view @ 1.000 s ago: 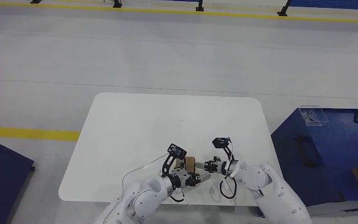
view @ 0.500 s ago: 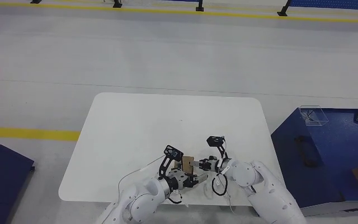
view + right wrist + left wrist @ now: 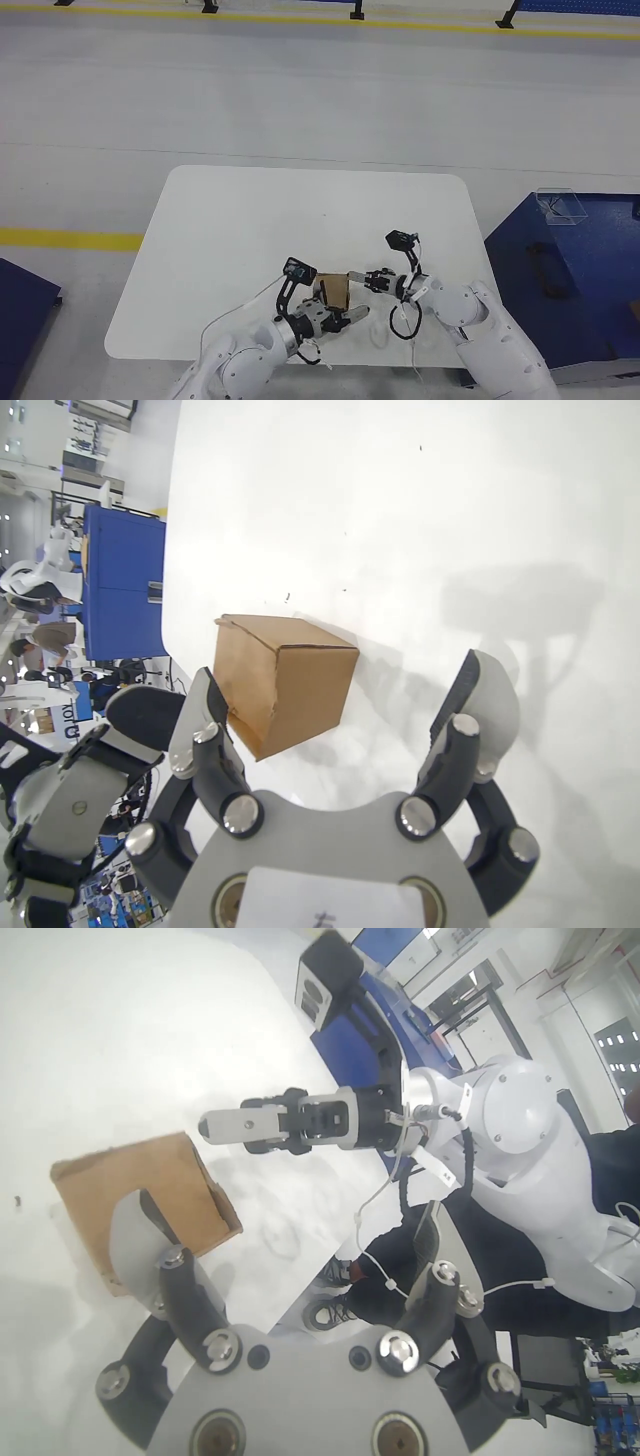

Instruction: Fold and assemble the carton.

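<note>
Left gripper [image 3: 345, 318] and right gripper [image 3: 360, 279] both spread wide, carton [image 3: 300, 685] unheld.
Left at its 6 o'clock, right at 3; brace one wall squarely before pressing the other side in.

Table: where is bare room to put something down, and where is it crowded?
The table is bare across its far half, beyond the carton, and at the near corner outside the left arm. The near edge's middle is crowded: left gripper and right gripper flank the carton.

A small brown cardboard carton [image 3: 285, 685], already folded into a box shape, is seen standing upright on the white table [image 3: 400, 525], near the robot-side edge.
</note>
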Action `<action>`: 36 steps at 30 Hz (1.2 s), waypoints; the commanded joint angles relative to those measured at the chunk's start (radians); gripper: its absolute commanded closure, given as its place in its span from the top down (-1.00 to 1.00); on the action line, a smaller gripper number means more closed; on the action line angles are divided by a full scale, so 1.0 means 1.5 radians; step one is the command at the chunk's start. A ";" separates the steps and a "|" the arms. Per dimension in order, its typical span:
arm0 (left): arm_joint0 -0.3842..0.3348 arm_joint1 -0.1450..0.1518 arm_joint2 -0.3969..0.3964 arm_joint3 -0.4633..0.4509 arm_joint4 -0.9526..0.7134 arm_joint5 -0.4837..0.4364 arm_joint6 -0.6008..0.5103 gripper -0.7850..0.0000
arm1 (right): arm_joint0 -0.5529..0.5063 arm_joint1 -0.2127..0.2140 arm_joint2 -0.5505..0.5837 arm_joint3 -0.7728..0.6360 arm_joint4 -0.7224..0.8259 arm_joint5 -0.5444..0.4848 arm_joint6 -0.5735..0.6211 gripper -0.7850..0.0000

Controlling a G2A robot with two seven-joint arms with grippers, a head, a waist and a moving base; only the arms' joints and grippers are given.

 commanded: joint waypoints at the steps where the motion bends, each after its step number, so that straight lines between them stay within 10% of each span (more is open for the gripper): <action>1: 0.009 0.006 -0.010 -0.012 0.117 -0.036 0.047 1.00 | -0.009 0.004 0.020 -0.007 0.004 -0.001 0.003 1.00; 5: -0.003 0.016 -0.040 0.023 0.169 -0.152 0.090 1.00 | -0.020 0.006 0.041 -0.008 0.016 0.039 0.006 1.00; 13: -0.001 0.017 -0.044 0.029 0.168 -0.152 0.096 1.00 | -0.024 0.006 0.038 -0.011 0.014 0.032 0.007 1.00; 16: -0.019 0.022 -0.038 0.017 0.363 -0.139 0.130 1.00 | -0.028 0.008 0.029 -0.006 -0.058 0.032 -0.021 1.00; 22: -0.109 0.034 -0.015 0.124 0.530 -0.366 0.220 1.00 | 0.007 0.001 -0.017 0.026 -0.128 0.070 -0.015 1.00; 28: -0.167 0.036 0.011 0.231 0.611 -0.434 0.316 1.00 | 0.032 -0.009 -0.057 0.041 -0.135 0.057 -0.002 1.00; 36: -0.224 0.023 0.043 0.339 0.628 -0.390 0.352 1.00 | 0.068 -0.027 -0.094 0.076 -0.129 0.064 -0.045 1.00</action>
